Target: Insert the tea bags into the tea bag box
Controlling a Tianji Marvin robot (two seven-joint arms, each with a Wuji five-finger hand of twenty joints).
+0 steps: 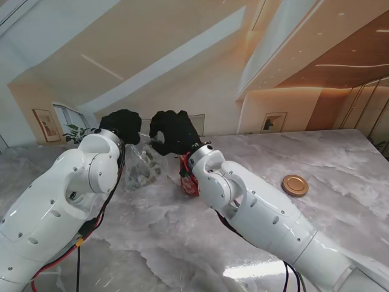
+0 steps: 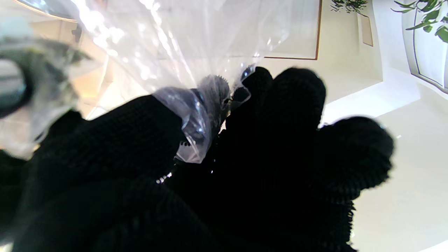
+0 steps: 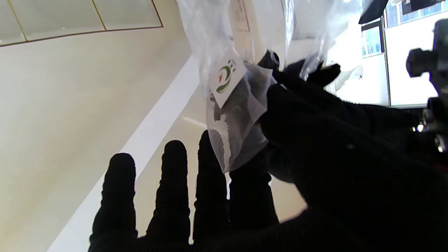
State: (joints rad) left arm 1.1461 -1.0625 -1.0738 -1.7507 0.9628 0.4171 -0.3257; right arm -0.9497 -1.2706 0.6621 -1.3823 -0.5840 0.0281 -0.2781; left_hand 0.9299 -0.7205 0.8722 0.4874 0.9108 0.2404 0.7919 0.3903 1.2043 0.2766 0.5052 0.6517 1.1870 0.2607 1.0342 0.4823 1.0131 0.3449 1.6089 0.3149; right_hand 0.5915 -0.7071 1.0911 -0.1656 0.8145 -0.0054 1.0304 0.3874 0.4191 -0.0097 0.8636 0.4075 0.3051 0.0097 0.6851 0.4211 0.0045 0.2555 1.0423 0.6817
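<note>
Table (image 1: 340,152): you see one grey marble top.
Left hand (image 1: 123,125): raised over the table's far side, fingers pinched on the clear plastic bag (image 2: 196,115).
Right hand (image 1: 175,131): just beside the left hand; thumb and forefinger hold a tea bag (image 3: 238,115) with its white tag, other fingers spread.
Progress: you are early, judging by this; the red tea bag box shows partly behind the right wrist, insertion remains.
Count: one tea bag clearly seen; one round brass lid (image 1: 295,185) on the table, right of both hands.
</note>
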